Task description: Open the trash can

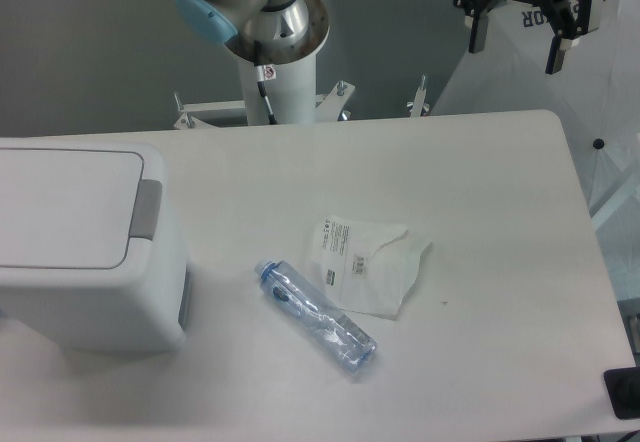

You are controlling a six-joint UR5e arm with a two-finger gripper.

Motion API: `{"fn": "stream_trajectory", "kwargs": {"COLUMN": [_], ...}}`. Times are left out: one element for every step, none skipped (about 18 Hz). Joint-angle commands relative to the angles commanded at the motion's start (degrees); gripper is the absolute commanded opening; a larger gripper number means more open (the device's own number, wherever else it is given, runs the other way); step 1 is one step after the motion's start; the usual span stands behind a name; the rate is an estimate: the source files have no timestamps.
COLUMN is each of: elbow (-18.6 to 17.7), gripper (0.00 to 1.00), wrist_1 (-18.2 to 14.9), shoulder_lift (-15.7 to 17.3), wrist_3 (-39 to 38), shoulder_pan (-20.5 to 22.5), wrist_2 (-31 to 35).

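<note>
Table: white top with rounded corners, filling most of the view; its near edge runs along the bottom of the frame.
Dark object: a small black shape at the table's near right corner, cut off by the frame; what it is cannot be told.
Bottle: clear plastic with a blue cap, lying on its side on the table, right of the bin and nearer the camera than the packet; cap end points toward the bin, the other end toward the near edge.
Packet: crumpled white wrapper with small print, flat on the table, just beyond the bottle and close to touching it; well right of the bin.
Bin: large white box with rounded corners at the table's left side, partly cut off by the left frame edge; its flat lid lies down, closed.
Tab: grey strip on the lid's right edge, facing the packet side.
Arm base: white column with a blue-capped joint, standing behind the table's far edge, beyond and right of the bin.
Gripper: black, high at the far right, well apart from the bin and above the table's far right corner; fingers point downward and stand spread apart, holding nothing.
</note>
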Motion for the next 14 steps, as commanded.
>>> {"fn": "stream_trajectory", "kwargs": {"elbow": [-0.09,-0.17,0.09,0.0,-0.44,-0.79,-0.79,-0.7,-0.62,-0.88,-0.88,-1.05,-1.32,-1.41], "gripper": [1.0,1.0,1.0,1.0,1.0,1.0,1.0,1.0,1.0,1.0,1.0,1.0,1.0,1.0], "wrist_1": [0.09,0.0,-0.09,-0.18,-0.09,-0.09,0.0,0.17,1.05,2.01,2.28,2.37,2.37,2.37], "shoulder_lift": [0.0,0.17,0.26,0.35,0.79,1.05,1.05,0.88,0.79,0.7,0.7,0.7,0.79,0.79], "wrist_3": [-0.09,-0.09,-0.35,-1.66,-4.11,-7.7,-12.78,-17.88,-21.32,-23.71,-25.12,-26.35,-28.28,-30.91], "shoulder_pan": [0.09,0.0,0.0,-0.09,-0.96,-2.01,-3.07,-4.3,-5.61,-7.19,-8.34,-8.96,-9.14,-9.58], "wrist_2": [0.09,0.17,0.18,0.26,0.0,-0.35,-0.35,-0.7,-0.96,-0.88,-0.88,-0.97,-1.05,-1.14]}}
